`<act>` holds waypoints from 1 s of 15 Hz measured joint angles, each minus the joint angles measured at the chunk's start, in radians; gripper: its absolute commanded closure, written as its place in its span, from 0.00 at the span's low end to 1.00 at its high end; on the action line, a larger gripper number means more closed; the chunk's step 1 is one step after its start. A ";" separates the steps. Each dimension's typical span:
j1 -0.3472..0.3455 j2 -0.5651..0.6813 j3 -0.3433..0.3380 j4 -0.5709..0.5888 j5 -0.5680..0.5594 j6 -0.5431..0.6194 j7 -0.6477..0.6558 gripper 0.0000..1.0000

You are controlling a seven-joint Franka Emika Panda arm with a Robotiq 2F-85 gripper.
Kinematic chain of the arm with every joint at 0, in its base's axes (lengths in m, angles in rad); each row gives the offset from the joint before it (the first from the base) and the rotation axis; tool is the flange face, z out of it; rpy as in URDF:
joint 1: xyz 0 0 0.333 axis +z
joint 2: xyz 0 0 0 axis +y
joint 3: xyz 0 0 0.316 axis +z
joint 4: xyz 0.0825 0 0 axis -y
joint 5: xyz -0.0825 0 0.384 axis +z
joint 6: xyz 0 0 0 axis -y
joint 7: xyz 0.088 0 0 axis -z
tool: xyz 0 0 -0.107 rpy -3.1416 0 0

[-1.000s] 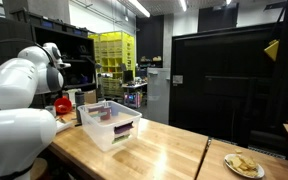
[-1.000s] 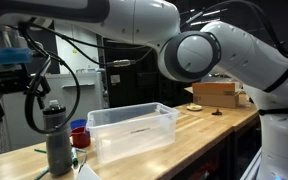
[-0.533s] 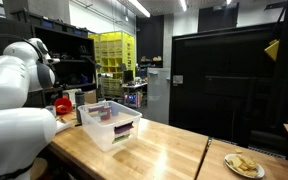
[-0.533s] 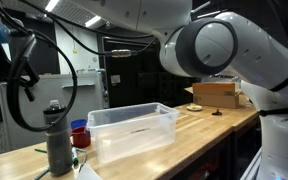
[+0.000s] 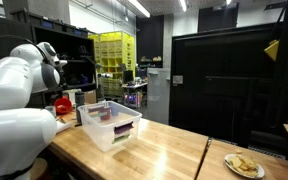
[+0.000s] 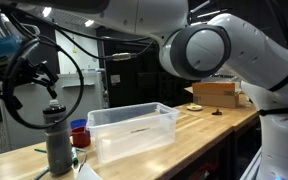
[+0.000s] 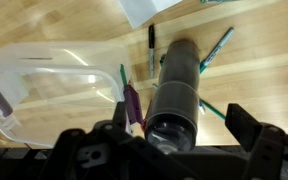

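Wrist view: bin (image 7: 59, 72) cut off beside bottle (image 7: 177, 92)

— What sits on the wooden table (image 5: 169, 155)?
— A clear plastic bin (image 6: 134, 130), with a red cup (image 6: 79, 134) just beside it on its left.
— Anything loose?
— A black marker (image 7: 150, 45) and a teal pen (image 7: 217, 48) lie flat on the wood.
— Farther off?
— A cardboard box (image 6: 216, 93) at the far right; elsewhere a plate (image 5: 231, 160) of food, and a yellow rack (image 5: 114, 50) far behind.

I am operating remotely in a research lab, where ceiling strip lights (image 5: 139, 8) are burning above a wooden workbench (image 5: 164, 155), a yellow storage rack (image 5: 114, 50) and tall black enclosure panels (image 5: 224, 85).
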 measured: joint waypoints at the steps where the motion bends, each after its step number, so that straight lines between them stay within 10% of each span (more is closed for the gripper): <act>1: -0.010 0.003 0.000 0.000 0.001 -0.014 0.016 0.00; 15: -0.068 0.102 0.014 0.002 0.027 -0.051 0.103 0.00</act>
